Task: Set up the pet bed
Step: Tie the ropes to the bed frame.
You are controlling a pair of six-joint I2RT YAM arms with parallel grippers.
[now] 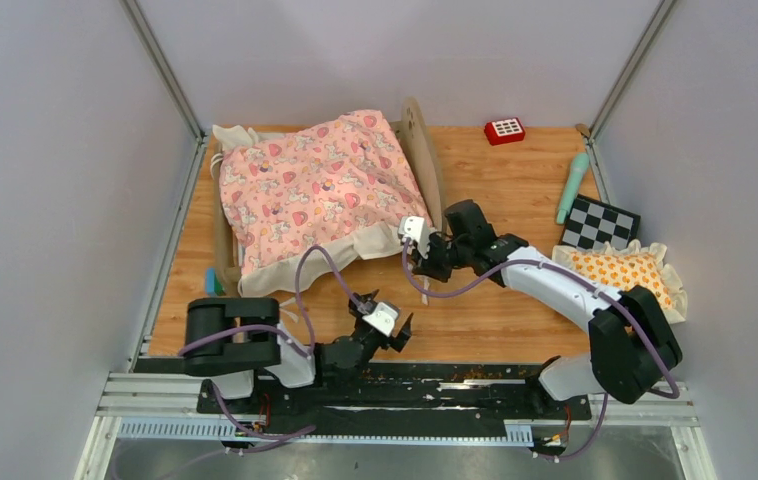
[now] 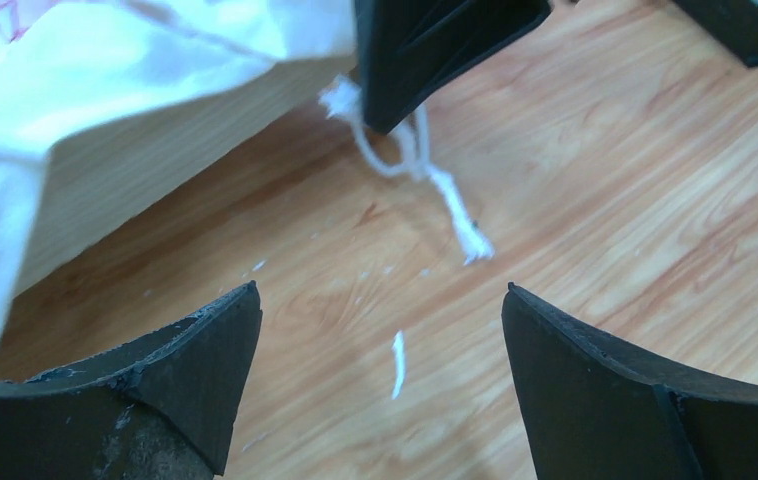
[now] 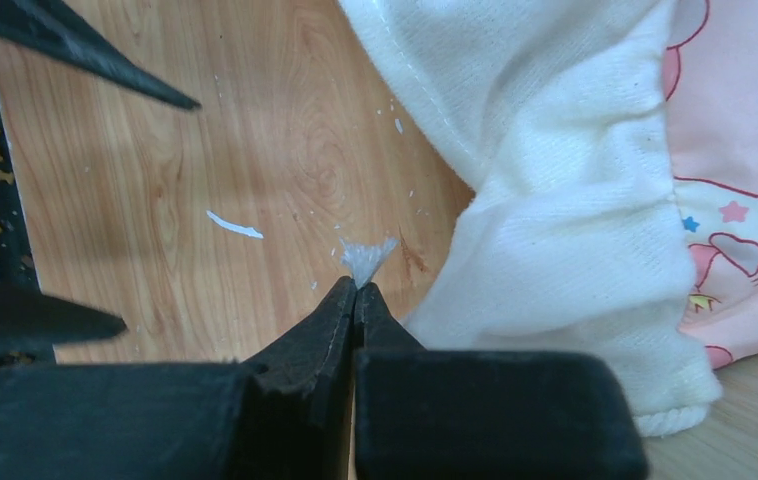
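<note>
1 string [image 3: 367,258] pinched in right hand [image 3: 357,287]; left hand [image 2: 380,292] wide open, empty; quilt [image 1: 315,185] hides most bed frame [image 1: 423,150]

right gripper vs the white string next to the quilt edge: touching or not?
Touching. Right wrist view: the right gripper has its jaws shut on the white string, with the frayed end poking out past the tips.
</note>
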